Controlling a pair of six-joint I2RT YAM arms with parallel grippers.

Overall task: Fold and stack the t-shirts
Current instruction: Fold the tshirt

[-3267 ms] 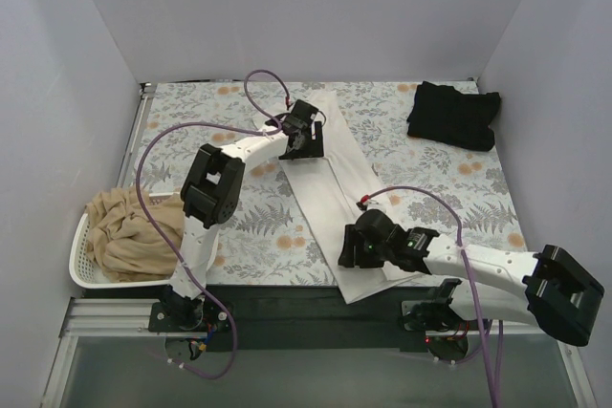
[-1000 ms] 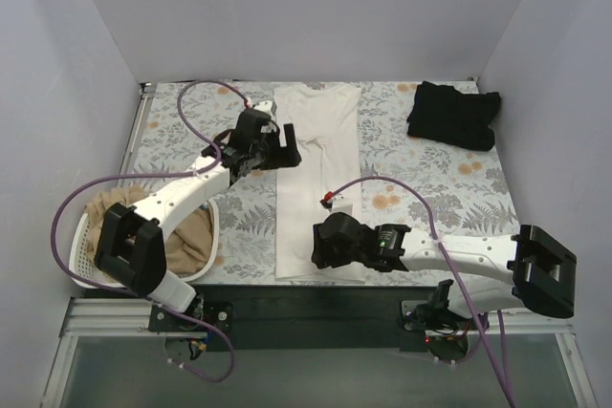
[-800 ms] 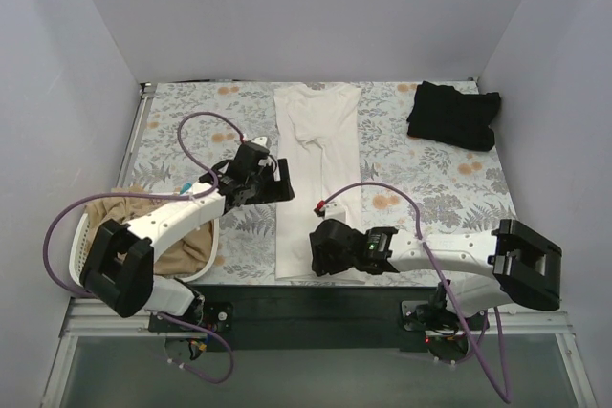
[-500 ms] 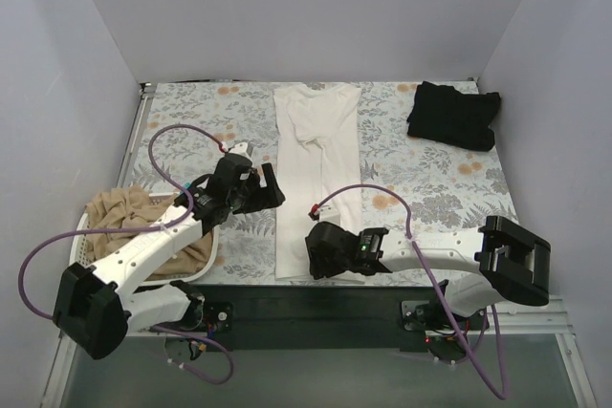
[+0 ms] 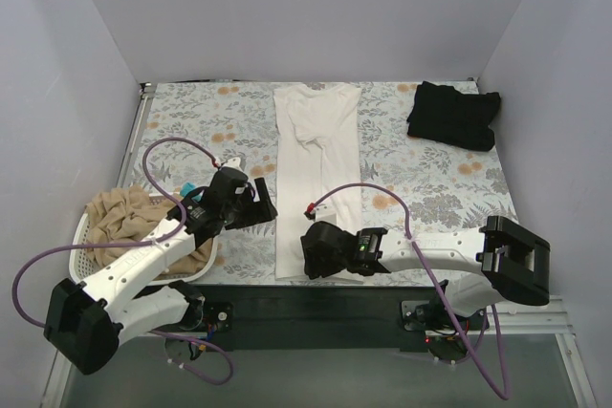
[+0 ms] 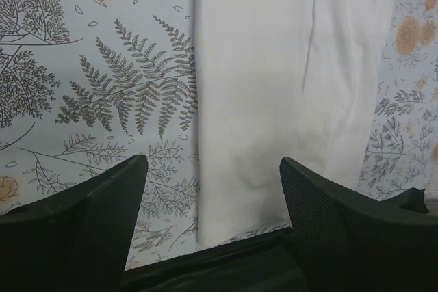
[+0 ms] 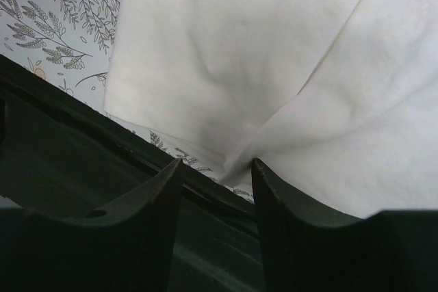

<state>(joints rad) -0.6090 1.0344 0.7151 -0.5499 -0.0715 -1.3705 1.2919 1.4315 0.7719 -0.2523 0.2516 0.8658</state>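
Note:
The white t-shirt (image 5: pixel 318 164) lies flat as a long narrow strip running from the far edge to the near edge of the table. My left gripper (image 5: pixel 266 207) is open and empty just left of the strip; in the left wrist view (image 6: pixel 212 165) the shirt (image 6: pixel 274 87) lies ahead between the spread fingers. My right gripper (image 5: pixel 312 257) hovers over the shirt's near hem; in the right wrist view (image 7: pixel 215 169) its jaws stand apart, with a crease of the shirt (image 7: pixel 226 59) touching the right fingertip (image 7: pixel 259 167). The black t-shirt (image 5: pixel 453 115) lies folded at the far right. The tan t-shirt (image 5: pixel 120 222) is bunched in the basket.
The white perforated laundry basket (image 5: pixel 80 253) stands at the near left under the left arm. The table's dark front edge (image 5: pixel 287 293) runs just below the shirt's hem. Purple cables loop over both arms. Grey walls close in three sides.
The white shirt went from lying diagonally to lying straight. My left gripper drew back from the far end toward the near left. My right gripper shifted slightly left at the hem.

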